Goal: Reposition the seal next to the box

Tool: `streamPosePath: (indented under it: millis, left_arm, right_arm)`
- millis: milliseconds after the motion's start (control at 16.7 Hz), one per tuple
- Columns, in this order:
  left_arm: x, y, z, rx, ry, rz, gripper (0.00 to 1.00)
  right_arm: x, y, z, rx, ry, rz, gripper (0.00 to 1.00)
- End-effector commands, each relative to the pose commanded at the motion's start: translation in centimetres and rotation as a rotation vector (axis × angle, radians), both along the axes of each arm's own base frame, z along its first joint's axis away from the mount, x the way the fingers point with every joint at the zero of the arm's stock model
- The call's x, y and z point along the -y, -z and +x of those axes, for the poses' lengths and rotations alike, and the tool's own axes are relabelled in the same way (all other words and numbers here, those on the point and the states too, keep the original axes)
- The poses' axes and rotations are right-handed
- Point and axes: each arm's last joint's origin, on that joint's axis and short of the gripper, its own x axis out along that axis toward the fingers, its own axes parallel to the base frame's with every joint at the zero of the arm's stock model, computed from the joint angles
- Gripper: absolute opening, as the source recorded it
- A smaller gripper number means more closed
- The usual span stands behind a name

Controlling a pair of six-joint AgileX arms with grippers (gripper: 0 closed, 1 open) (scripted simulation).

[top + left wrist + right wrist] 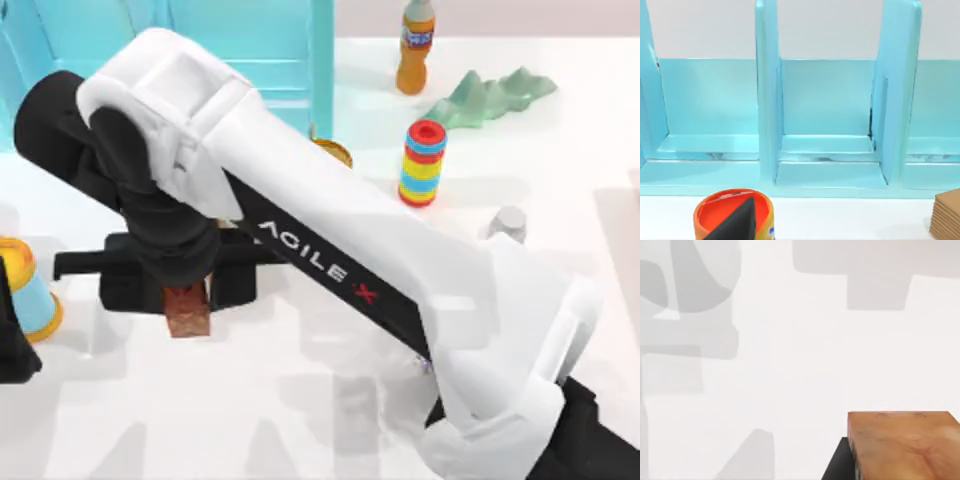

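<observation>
I see my right arm reaching across the surface (pixel 330 420) from its lower right corner toward the left side. Its right hand (pixel 186 290) is over the left part of the surface, a little below the middle, and it is clenched on the seal (pixel 187 312). The reddish-brown block sticks out under the black fingers in the top view, and in the right wrist view the seal (pixel 902 445) sits close to the camera with the white surface behind it. From these pictures I judge that the seal is carried above the surface, but I cannot tell whether it touches the surface or not.

My left hand (pixel 12 345) is parked at the left edge, beside an orange and blue cup (pixel 28 290); whether its fingers are apart or closed, I cannot tell. Its wrist view looks at a light blue rack (pixel 825 125) along the far edge, and a corner of the cardboard box (pixel 947 215) appears just in front of that rack.

So the grasp is done, in my judgement. What is left is to bring the seal beside the box, to set it down and to let it go. The striped ring stack (pixel 423 162) and the orange bottle (pixel 415 45) stand toward the far right, well apart from the seal.
</observation>
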Motion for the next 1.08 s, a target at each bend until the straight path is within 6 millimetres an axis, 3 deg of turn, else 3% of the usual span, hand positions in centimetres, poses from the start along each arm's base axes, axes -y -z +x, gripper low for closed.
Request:
streamPosePath:
  millis: [120,300,420,600,840,960,1080]
  left_arm:
    - [0.0,0.0,0.0,0.0,0.0,0.0,1.0]
    - [0.0,0.0,0.0,0.0,0.0,0.0,1.0]
    - [0.0,0.0,0.0,0.0,0.0,0.0,1.0]
    - [0.0,0.0,0.0,0.0,0.0,0.0,1.0]
    - [0.0,0.0,0.0,0.0,0.0,0.0,1.0]
    - [0.0,0.0,0.0,0.0,0.0,0.0,1.0]
    - [0.0,0.0,0.0,0.0,0.0,0.0,1.0]
  right_arm:
    - [2.8,-2.8,2.7,0.023,-0.024,0.002,0.0]
    - [9.2,-6.2,7.4,0.053,-0.034,-0.017,0.0]
    - [14.4,-7.1,10.3,0.053,-0.027,-0.044,0.0]
    - [22.8,-7.0,13.2,0.025,-0.009,-0.079,0.0]
    - [32.9,-5.3,14.1,-0.018,0.032,-0.081,0.0]
    - [36.5,-4.6,13.6,-0.025,0.057,-0.066,0.0]
    - [38.8,-4.3,13.0,-0.018,0.078,-0.051,0.0]
